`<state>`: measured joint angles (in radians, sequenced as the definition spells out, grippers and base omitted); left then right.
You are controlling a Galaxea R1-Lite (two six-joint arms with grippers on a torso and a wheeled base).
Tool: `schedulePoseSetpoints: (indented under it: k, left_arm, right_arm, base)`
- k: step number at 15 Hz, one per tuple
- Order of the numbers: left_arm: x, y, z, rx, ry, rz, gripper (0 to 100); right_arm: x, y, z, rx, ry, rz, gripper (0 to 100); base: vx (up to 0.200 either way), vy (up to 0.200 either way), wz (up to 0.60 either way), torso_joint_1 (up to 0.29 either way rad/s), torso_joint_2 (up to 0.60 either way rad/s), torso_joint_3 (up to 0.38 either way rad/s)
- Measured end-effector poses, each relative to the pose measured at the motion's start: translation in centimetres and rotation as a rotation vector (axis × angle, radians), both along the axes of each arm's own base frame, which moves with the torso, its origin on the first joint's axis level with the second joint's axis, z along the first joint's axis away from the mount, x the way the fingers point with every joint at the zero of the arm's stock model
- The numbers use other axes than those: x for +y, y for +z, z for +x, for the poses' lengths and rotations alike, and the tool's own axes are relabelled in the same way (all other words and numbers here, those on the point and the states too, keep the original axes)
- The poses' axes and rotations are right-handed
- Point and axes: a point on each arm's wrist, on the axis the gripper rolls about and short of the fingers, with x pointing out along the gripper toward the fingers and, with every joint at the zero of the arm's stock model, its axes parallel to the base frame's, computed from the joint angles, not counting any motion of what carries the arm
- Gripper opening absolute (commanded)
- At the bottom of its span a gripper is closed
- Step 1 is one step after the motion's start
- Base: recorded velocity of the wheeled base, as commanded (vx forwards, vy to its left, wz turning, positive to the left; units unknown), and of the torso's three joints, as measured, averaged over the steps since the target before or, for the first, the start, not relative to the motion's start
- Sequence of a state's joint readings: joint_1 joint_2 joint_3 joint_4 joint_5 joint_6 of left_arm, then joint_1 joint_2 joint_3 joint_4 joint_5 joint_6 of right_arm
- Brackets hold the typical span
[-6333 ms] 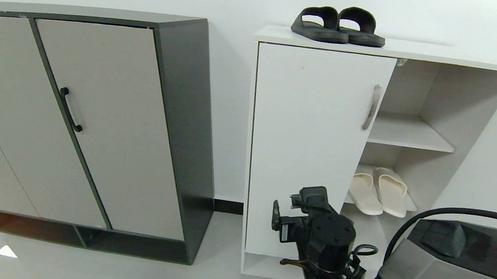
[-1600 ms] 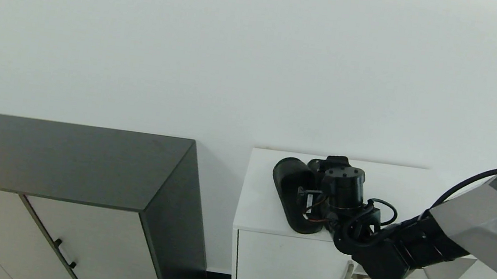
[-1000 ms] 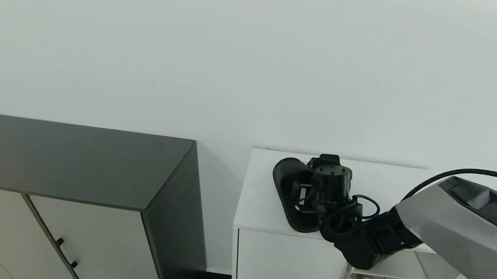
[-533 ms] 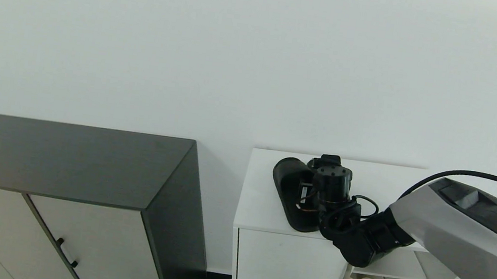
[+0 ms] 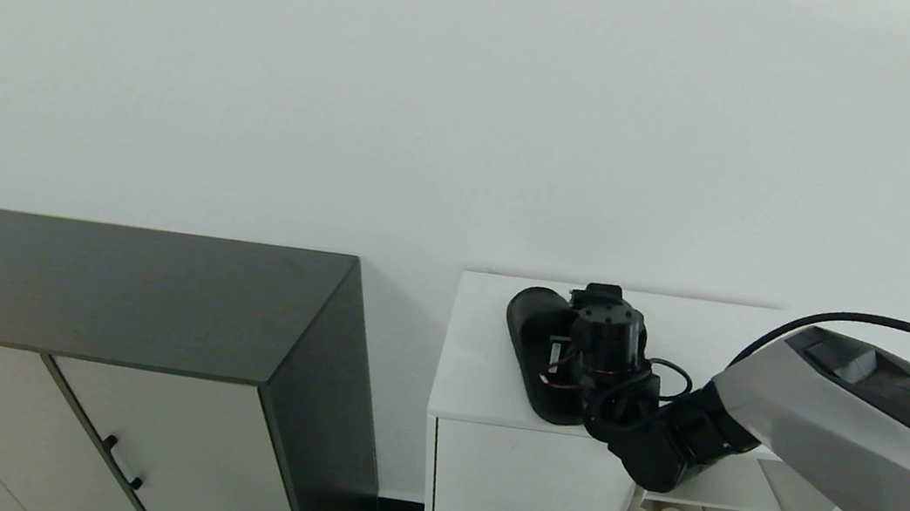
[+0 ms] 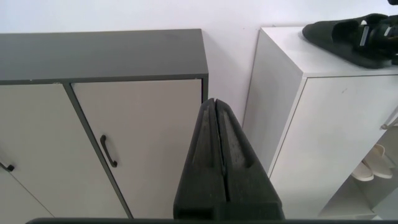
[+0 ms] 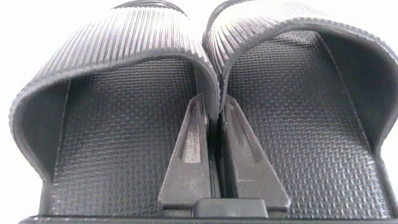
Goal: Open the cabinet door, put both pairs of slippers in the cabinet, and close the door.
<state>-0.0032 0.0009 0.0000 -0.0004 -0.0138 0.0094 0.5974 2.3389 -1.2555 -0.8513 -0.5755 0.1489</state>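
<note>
Head view: dark cabinet [image 5: 151, 295] beside cabinet [image 5: 475, 368] bearing slippers [image 5: 530, 336].

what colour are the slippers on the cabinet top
The slippers are black; clearest in right wrist view.

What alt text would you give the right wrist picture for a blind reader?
The jaws pinch the adjoining inner strap edges of two black slippers lying side by side. Ribbed straps arch over textured footbeds, seen close up.
</note>
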Motion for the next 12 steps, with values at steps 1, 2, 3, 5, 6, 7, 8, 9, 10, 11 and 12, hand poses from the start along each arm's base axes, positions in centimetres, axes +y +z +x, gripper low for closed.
schedulePoseSetpoints:
  k: [1, 2, 3, 5, 6, 7, 8, 9, 10, 11, 12]
  left_arm:
    - [0.0, 0.0, 0.0, 0.0, 0.0, 0.0, 0]
    - [0.0, 0.0, 0.0, 0.0, 0.0, 0.0, 0]
    - [0.0, 0.0, 0.0, 0.0, 0.0, 0.0, 0]
    - [0.0, 0.0, 0.0, 0.0, 0.0, 0.0, 0]
    - [0.0, 0.0, 0.0, 0.0, 0.0, 0.0, 0]
    - [0.0, 0.0, 0.0, 0.0, 0.0, 0.0, 0]
    - [0.0, 0.0, 0.0, 0.0, 0.002, 0.0, 0]
    - [0.0, 0.0, 0.0, 0.0, 0.003, 0.0, 0]
    - [0.0, 0.0, 0.0, 0.0, 0.004, 0.0, 0]
    - [0.0, 0.0, 0.0, 0.0, 0.003, 0.0, 0]
    - [0.0, 0.0, 0.0, 0.0, 0.003, 0.0, 0]
  right_arm:
    - [0.1, 0.3, -0.4, 0.0, 0.006, 0.0, 0]
    - [0.1, 0.6, -1.0, 0.003, 0.014, -0.003, 0]
    - [0.1, 0.9, -1.9, 0.009, 0.026, -0.006, 0]
    - [-0.1, 1.5, -4.3, 0.034, 0.055, -0.021, 0]
    - [-0.3, 1.8, -5.7, 0.046, 0.074, -0.027, 0]
    - [-0.5, 2.2, -7.4, 0.057, 0.095, -0.031, 0]
    - [-0.6, 2.5, -8.8, 0.062, 0.116, -0.032, 0]
    - [-0.7, 2.7, -10.2, 0.064, 0.139, -0.032, 0]
    - [-0.8, 3.0, -11.3, 0.068, 0.158, -0.035, 0]
    - [-0.8, 3.2, -11.9, 0.065, 0.168, -0.032, 0]
    - [-0.9, 3.5, -12.2, 0.061, 0.173, -0.029, 0]
  base:
    - [0.0, 0.0, 0.0, 0.0, 0.0, 0.0]
    - [0.0, 0.0, 0.0, 0.0, 0.0, 0.0]
    - [0.0, 0.0, 0.0, 0.0, 0.0, 0.0]
    - [0.0, 0.0, 0.0, 0.0, 0.0, 0.0]
    - [0.0, 0.0, 0.0, 0.0, 0.0, 0.0]
    - [0.0, 0.0, 0.0, 0.0, 0.0, 0.0]
    - [0.0, 0.0, 0.0, 0.0, 0.0, 0.0]
    - [0.0, 0.0, 0.0, 0.0, 0.0, 0.0]
    - [0.0, 0.0, 0.0, 0.0, 0.0, 0.0]
    - [0.0, 0.0, 0.0, 0.0, 0.0, 0.0]
    - [0.0, 0.0, 0.0, 0.0, 0.0, 0.0]
